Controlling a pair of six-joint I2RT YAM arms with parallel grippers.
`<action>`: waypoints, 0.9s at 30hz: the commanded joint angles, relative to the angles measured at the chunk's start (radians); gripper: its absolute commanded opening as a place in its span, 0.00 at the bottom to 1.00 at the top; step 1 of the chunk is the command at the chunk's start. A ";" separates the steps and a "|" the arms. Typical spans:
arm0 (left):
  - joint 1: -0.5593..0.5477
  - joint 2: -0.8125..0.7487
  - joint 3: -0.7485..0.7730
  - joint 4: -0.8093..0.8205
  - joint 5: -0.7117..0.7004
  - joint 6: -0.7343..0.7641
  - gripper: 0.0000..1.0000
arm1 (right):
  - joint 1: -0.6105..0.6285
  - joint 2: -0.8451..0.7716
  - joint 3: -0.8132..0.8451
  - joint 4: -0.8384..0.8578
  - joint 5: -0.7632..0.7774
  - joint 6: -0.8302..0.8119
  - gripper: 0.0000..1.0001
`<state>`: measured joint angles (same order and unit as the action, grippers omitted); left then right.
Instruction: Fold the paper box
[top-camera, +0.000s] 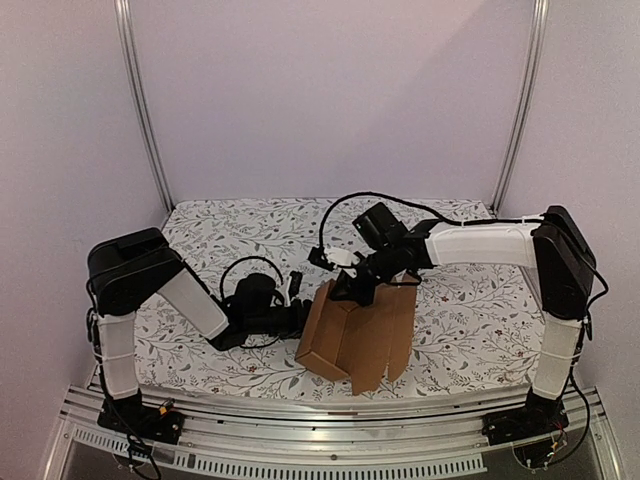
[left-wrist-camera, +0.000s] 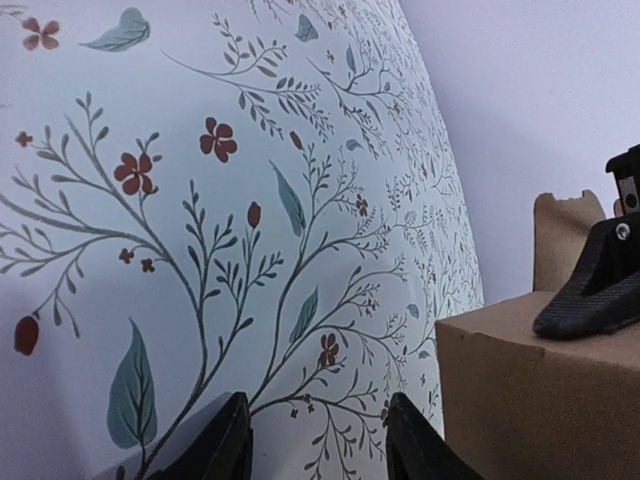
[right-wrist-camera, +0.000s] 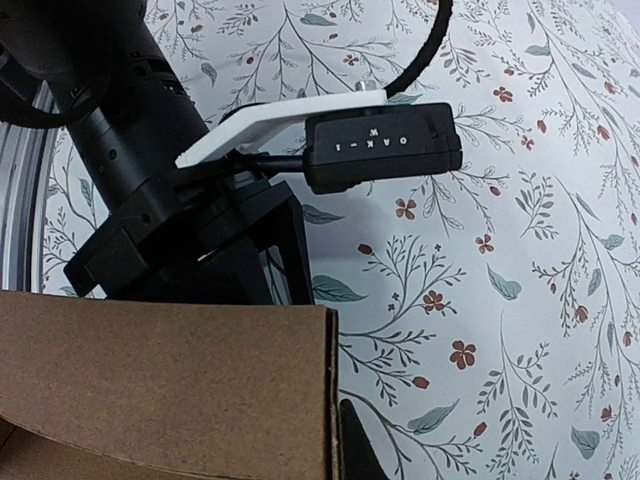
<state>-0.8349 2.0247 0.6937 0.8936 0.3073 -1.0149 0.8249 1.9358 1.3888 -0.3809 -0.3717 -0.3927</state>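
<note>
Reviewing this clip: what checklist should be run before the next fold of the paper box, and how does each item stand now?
1. Left gripper open, nothing in it: ok.
2. Left gripper touching the paper box: cannot tell; the box sits just beside it.
3. Right gripper resting on the box's top edge: ok.
4. Right gripper clamped on that edge: cannot tell.
5. Box closed up: not ok; flaps stand open.

A white cloth (top-camera: 470, 320) printed with leaves and red flowers lies flat — a metal post (top-camera: 140, 110) at each far corner.
</note>
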 joint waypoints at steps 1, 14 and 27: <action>-0.007 0.049 -0.016 0.082 0.035 -0.034 0.46 | 0.005 -0.052 0.016 -0.002 -0.021 0.030 0.00; -0.038 0.028 0.013 0.318 0.131 -0.112 0.44 | 0.032 0.016 0.038 0.081 0.264 0.063 0.00; -0.051 0.066 0.029 0.438 0.147 -0.225 0.39 | 0.056 0.057 0.064 0.036 0.452 0.072 0.00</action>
<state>-0.8425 2.0995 0.6910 1.1488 0.3798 -1.2125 0.8864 1.9259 1.4193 -0.3225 -0.0463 -0.3424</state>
